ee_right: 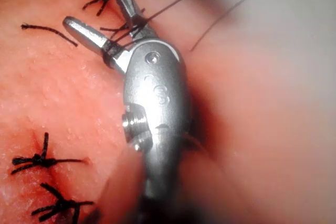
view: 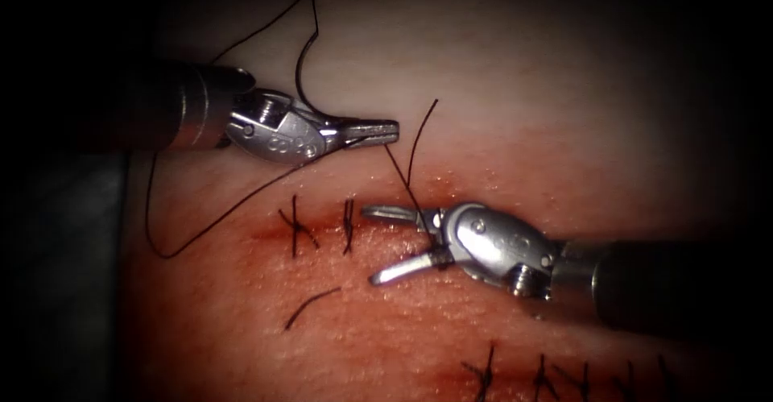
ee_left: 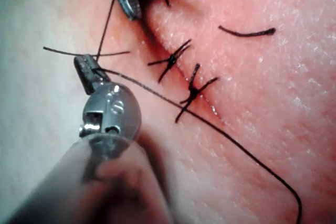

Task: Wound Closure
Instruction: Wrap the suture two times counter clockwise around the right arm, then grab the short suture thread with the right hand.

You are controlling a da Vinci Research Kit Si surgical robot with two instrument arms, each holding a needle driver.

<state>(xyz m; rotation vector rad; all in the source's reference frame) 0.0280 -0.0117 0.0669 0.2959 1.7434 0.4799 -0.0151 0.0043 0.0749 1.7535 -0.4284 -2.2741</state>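
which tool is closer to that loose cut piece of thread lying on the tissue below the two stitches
The right. The right tool, jaws open around the thread, has its lower jaw tip just right of the cut thread piece. The left tool, shut on the thread, sits above the cut, farther away.

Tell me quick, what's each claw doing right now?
Left claw: closed, holding the thread.
Right claw: open, holding nothing; the thread runs between its jaws.

Far left, a dull grey surface [view: 64, 289] lies beside the tissue [view: 564, 88]; near right, a separate row of finished stitches [view: 555, 374] shows.
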